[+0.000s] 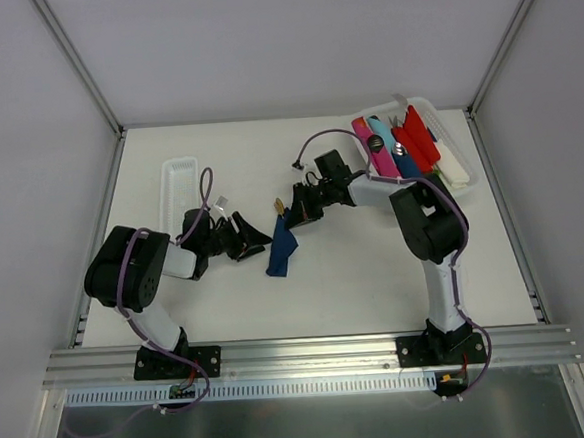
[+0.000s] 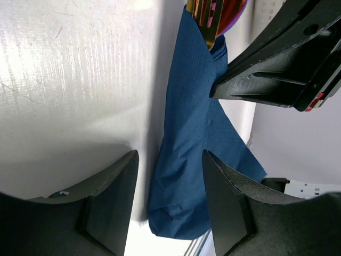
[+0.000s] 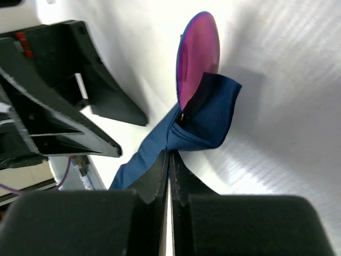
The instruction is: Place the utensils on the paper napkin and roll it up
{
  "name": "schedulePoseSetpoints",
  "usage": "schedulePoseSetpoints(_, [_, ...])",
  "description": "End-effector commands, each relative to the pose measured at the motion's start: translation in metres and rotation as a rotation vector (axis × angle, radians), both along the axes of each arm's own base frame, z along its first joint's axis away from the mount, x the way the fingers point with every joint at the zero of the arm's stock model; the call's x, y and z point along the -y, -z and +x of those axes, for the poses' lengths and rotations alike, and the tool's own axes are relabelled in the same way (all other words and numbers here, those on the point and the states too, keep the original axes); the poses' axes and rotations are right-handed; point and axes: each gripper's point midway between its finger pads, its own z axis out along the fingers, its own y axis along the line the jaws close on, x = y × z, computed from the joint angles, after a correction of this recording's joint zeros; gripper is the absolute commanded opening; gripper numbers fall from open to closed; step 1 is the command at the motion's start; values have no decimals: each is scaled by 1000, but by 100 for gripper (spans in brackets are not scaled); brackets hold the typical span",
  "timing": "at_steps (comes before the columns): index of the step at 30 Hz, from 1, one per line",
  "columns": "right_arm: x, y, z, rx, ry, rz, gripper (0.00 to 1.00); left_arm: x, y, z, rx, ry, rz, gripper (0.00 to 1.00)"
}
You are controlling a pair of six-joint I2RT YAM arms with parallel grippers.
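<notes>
I counted one paper napkin (image 1: pixel 282 252) on the worktop (image 1: pixel 377 283) and one narrow white tray (image 1: pixel 177 182). Of the utensils (image 3: pixel 198 53), my right wrist view showed one rounded head plainly. The left wrist view showed shiny edges that may have been two pieces, but they were too cropped to be sure. One clear bin (image 1: pixel 473 179) held plastic items (image 1: pixel 417 140): roughly one pink, two red, two blue and one white. I had two arms, a left arm (image 1: pixel 141 280) and a right arm (image 1: pixel 427 220), each with one pair of jaws.
</notes>
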Motion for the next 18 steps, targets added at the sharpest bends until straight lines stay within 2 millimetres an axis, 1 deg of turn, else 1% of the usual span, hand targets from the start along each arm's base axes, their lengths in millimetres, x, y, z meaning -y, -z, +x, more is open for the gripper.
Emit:
schedulePoseSetpoints(1, [-11,-56,6,88,-30,161,0,4,-14,5,89,24,-68,52])
schedulePoseSetpoints(3, [-11,-58,3,78,-33,177,0,6,-18,3,107,37,-90,52])
schedulePoseSetpoints(4, [-12,-61,3,81,-39,192,0,6,-22,5,130,34,-104,53])
schedulePoseSetpoints(7, [-12,-66,-1,76,-43,218,0,7,-24,4,137,32,-120,54])
schedulePoseSetpoints(8, [-12,-68,-1,75,-41,224,0,8,-28,6,166,35,-131,54])
schedulePoseSetpoints(10, [-12,-73,-2,67,-42,244,0,8,-31,4,174,36,-155,54])
schedulePoseSetpoints(11, [-12,-74,-2,66,-42,246,0,8,-37,5,208,35,-170,55])
schedulePoseSetpoints(13, [-11,-75,-2,66,-45,250,0,6,-37,4,204,23,-190,55])
schedulePoseSetpoints(14, [-11,-75,-2,65,-44,251,0,6,-39,4,216,23,-202,56])
schedulePoseSetpoints(15, [-10,-77,-2,68,-46,255,0,6,-48,5,266,27,-224,56])
schedulePoseSetpoints(17, [-10,-81,-4,66,-52,267,0,8,-52,3,273,35,-250,57])
schedulePoseSetpoints(18, [-10,-84,-5,71,-57,275,0,8,-58,3,309,42,-263,58])
